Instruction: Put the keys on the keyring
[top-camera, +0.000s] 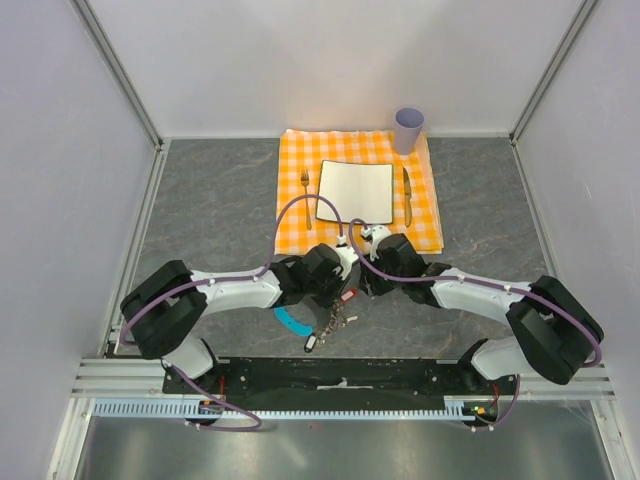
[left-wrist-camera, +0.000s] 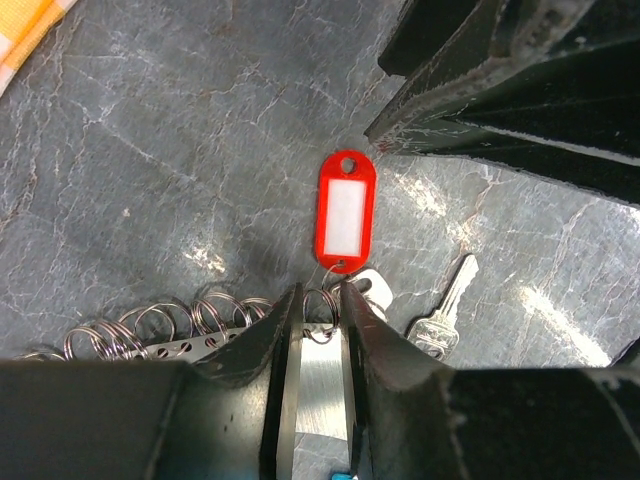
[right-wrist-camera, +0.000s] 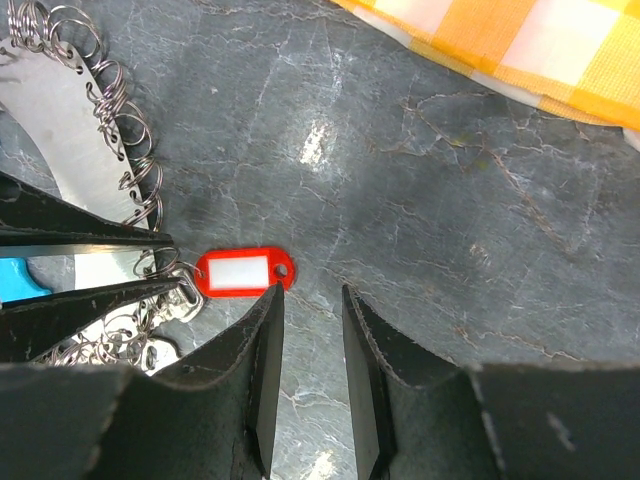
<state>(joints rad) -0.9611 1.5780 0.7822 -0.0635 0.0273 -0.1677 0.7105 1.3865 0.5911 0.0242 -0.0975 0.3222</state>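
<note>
The keyring (left-wrist-camera: 180, 340) is a silvery perforated metal strip lined with wire rings, with a blue tab (top-camera: 290, 322) at one end. My left gripper (left-wrist-camera: 318, 292) is part open over the strip, and one wire ring sits between its fingertips. From that ring a red key tag (left-wrist-camera: 346, 208) with a white label lies flat on the table. A silver key (left-wrist-camera: 445, 310) lies just right of the left fingers. My right gripper (right-wrist-camera: 310, 290) stands open over bare table with nothing between its fingers. Its left fingertip is right beside the red key tag (right-wrist-camera: 243, 273).
An orange checked cloth (top-camera: 430, 215) lies at the back with a white plate (top-camera: 355, 192), a fork (top-camera: 305, 185), a knife (top-camera: 407, 195) and a purple cup (top-camera: 408, 128). Both arms meet at the table's near middle, and the cloth's edge (right-wrist-camera: 520, 50) is close beyond the right gripper.
</note>
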